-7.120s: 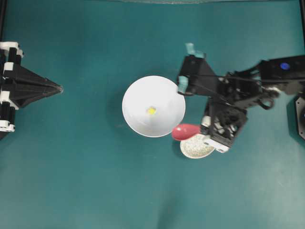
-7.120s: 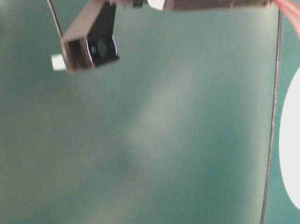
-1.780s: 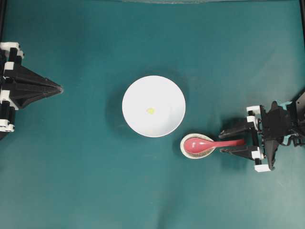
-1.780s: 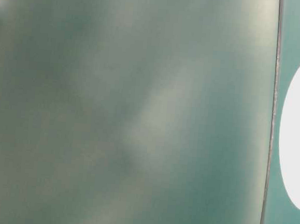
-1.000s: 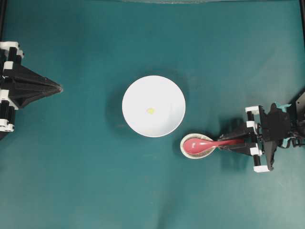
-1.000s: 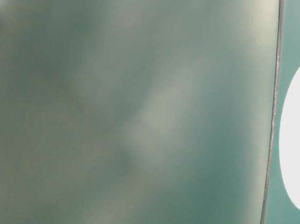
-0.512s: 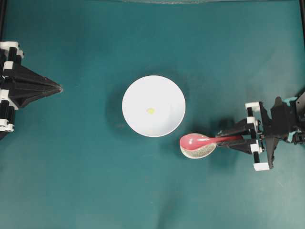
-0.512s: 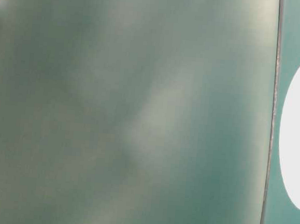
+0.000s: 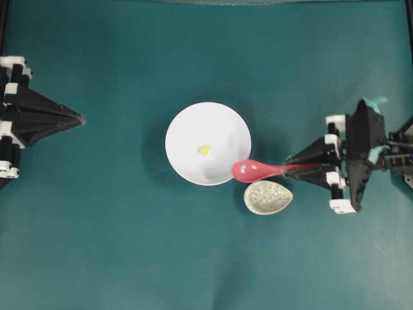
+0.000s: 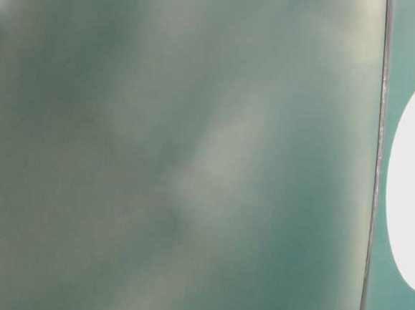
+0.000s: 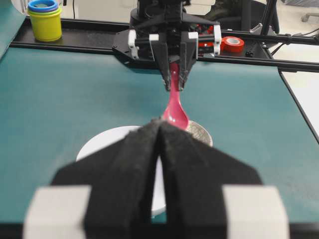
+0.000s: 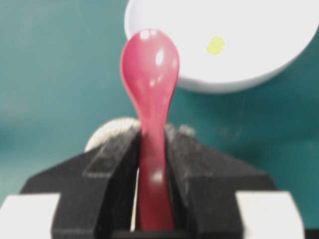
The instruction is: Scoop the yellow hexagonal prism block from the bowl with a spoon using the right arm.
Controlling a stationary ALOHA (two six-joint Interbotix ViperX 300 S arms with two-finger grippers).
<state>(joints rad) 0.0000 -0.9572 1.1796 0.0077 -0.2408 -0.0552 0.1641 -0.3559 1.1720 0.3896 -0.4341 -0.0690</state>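
Observation:
The white bowl (image 9: pixel 208 143) sits mid-table with the tiny yellow hexagonal prism block (image 9: pixel 204 150) inside, apart from the spoon. My right gripper (image 9: pixel 292 166) is shut on the handle of the pink-red spoon (image 9: pixel 253 170), held level in the air with its scoop over the bowl's near-right rim. In the right wrist view the spoon (image 12: pixel 150 74) sticks out between the black fingers (image 12: pixel 112 159), with the block (image 12: pixel 215 45) lying in the bowl (image 12: pixel 239 30) beyond. My left gripper (image 9: pixel 80 119) rests shut at the far left, holding nothing.
A small speckled beige oval dish (image 9: pixel 268 197) lies just below the spoon, right of the bowl. In the left wrist view, a yellow tub (image 11: pixel 45 21) and a red tape roll (image 11: pixel 232 44) stand beyond the table's far edge.
The right gripper closed on the spoon's handle, lifted the spoon out of the speckled dish and carried it up toward the bowl's rim. The left arm has not moved.

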